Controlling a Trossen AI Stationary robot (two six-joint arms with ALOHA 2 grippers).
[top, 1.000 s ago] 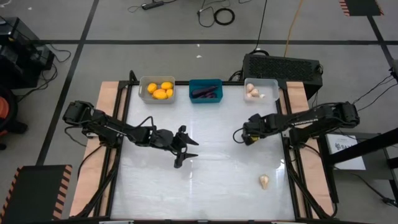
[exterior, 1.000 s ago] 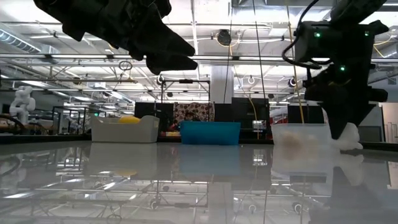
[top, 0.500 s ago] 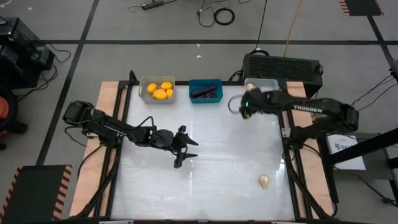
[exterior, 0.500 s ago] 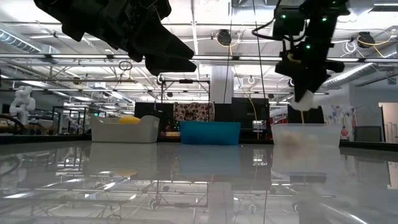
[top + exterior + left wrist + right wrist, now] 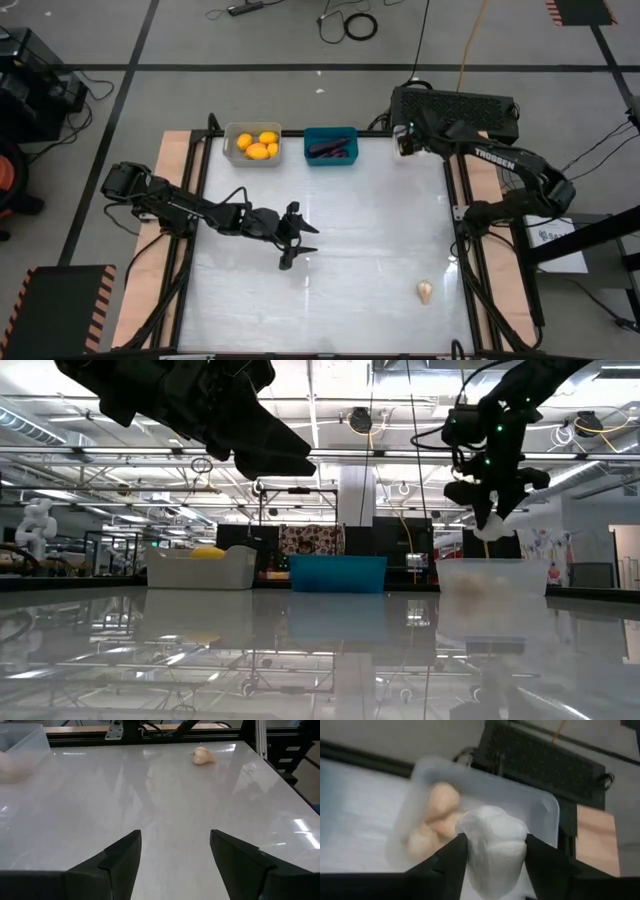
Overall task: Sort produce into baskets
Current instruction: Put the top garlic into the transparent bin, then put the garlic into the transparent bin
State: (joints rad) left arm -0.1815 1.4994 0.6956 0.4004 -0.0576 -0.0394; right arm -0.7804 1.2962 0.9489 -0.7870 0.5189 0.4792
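My right gripper [image 5: 495, 851] is shut on a pale garlic bulb [image 5: 492, 832] and hangs over the translucent white basket [image 5: 540, 802] at the table's far right, which holds a few more bulbs [image 5: 437, 815]. In the low view the bulb [image 5: 498, 518] hangs above that basket [image 5: 490, 575]. Over the table's middle my left gripper [image 5: 300, 240] stands open with nothing between its fingers. Another garlic bulb [image 5: 425, 291] lies on the table near the right front. The grey basket [image 5: 231, 147] holds yellow fruits, and the teal basket [image 5: 331, 133] holds purple pieces. My right gripper pinches the garlic bulb by two opposite sides [image 5: 470, 837] between its two fingers. The fingers slant down from above. The bulb is lifted clear, over the white basket's open top.
A large black box [image 5: 455, 105] stands just behind the table's far right corner, close to my right arm. The three baskets line the far edge. The wide white tabletop [image 5: 380, 230] lies between the arms.
My right gripper has carried the garlic bulb from the table's right middle up and toward the far edge, turning as it went. It now hangs over the white basket. The bulb stays between its fingers.
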